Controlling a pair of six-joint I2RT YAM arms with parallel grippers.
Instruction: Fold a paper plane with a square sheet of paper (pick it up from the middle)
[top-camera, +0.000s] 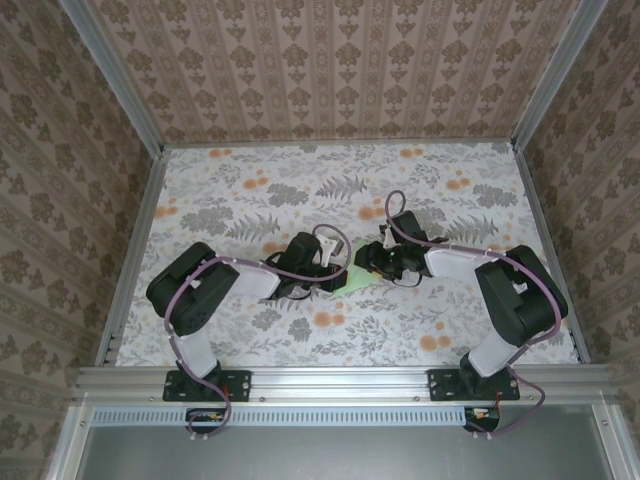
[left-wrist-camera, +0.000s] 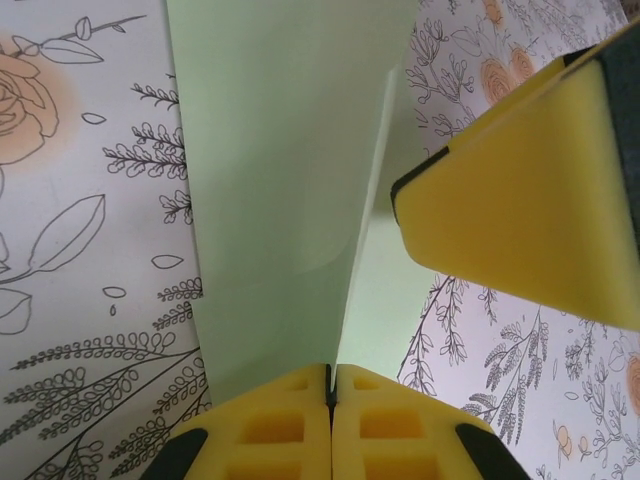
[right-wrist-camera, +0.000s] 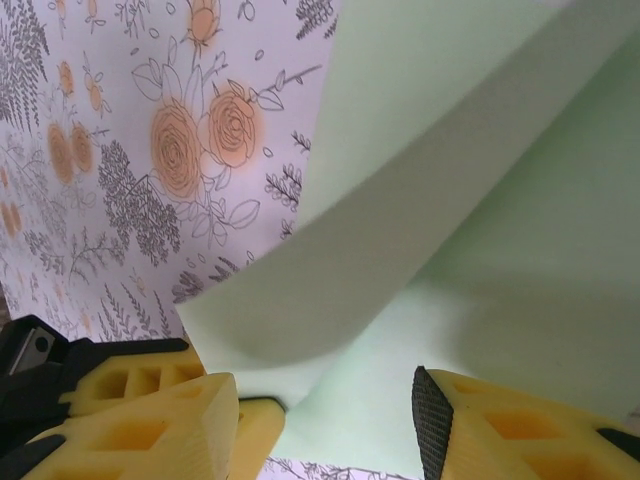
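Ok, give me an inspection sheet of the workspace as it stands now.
Surface: floral tablecloth, lying flat.
Job's things: pale green sheet of paper, mid-table between the two hands, one flap curling over.
Clutter: nothing seen.
Hands: left hand shut on the paper's edge; right hand open, a finger on either side of the paper.
Cables: purple cables looped along both arms.
Surroundings: patterned walls; metal rail at the near edge.
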